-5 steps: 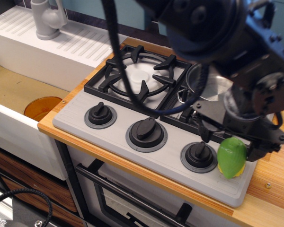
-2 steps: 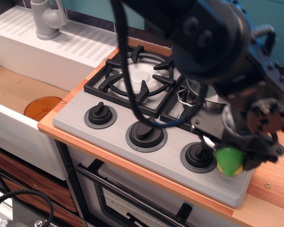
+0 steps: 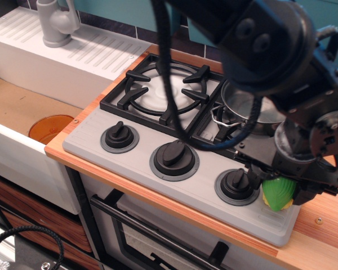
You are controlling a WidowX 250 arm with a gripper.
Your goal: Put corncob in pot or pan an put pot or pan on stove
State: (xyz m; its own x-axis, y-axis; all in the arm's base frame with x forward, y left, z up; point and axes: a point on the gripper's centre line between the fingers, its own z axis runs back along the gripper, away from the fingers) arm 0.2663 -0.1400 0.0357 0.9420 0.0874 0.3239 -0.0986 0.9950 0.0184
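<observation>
The stove carries the pot on its right grate, largely hidden behind the arm. The end effector sits low over the corncob at the front right corner, seemingly closed about it, though contact is not clear. Risk: a shallow hold on the ridged husk could let it slip off the edge

You're seeing even, soft lighting — the close-up arm is blurring out of focus, while the pot is catching mild glare — shadows staying faint.
</observation>
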